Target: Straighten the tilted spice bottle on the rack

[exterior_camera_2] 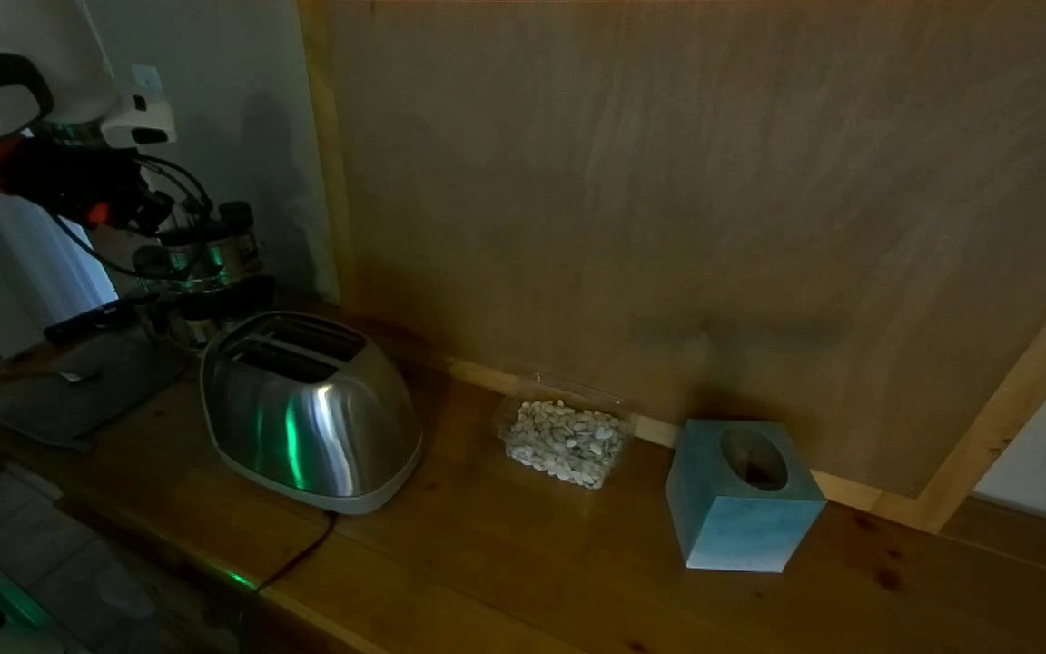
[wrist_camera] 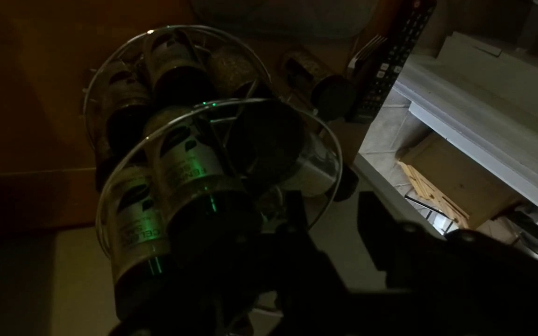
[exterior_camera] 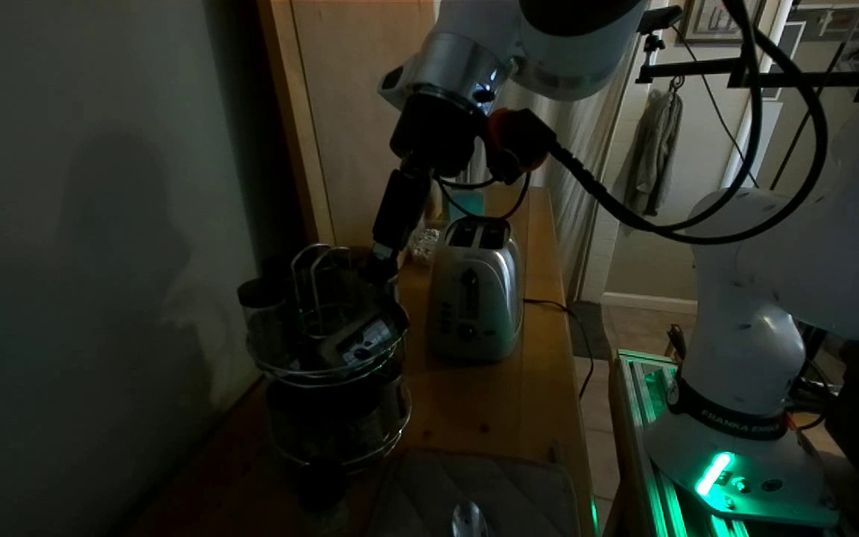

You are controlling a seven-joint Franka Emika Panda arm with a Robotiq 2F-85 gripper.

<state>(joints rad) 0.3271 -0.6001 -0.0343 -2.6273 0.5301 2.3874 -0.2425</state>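
Observation:
The rack (exterior_camera: 329, 380) is a dark wire carousel with two rings of jars, also in an exterior view (exterior_camera_2: 201, 289) and in the wrist view (wrist_camera: 129, 161). The tilted spice bottle (exterior_camera: 364, 339) leans over in the upper ring. In the wrist view a jar with a pale body (wrist_camera: 316, 165) lies slanted, its dark cap toward the rack's middle. Beside it, two labelled jars (wrist_camera: 189, 156) stand upright. My gripper (wrist_camera: 329, 200) is open with nothing between its fingers. Its fingertips are at the upper ring's edge, near the tilted bottle. In an exterior view the gripper (exterior_camera: 382, 268) looks dark.
A steel toaster (exterior_camera: 476, 298) stands beside the rack. A grey mat (exterior_camera: 482, 492) with a spoon, a loose jar (wrist_camera: 318, 84) and a black remote (wrist_camera: 392, 60) lie near it. A wall (exterior_camera: 101, 261) is close behind. Pebbles (exterior_camera_2: 568, 440) and a blue box (exterior_camera_2: 741, 509) are farther along.

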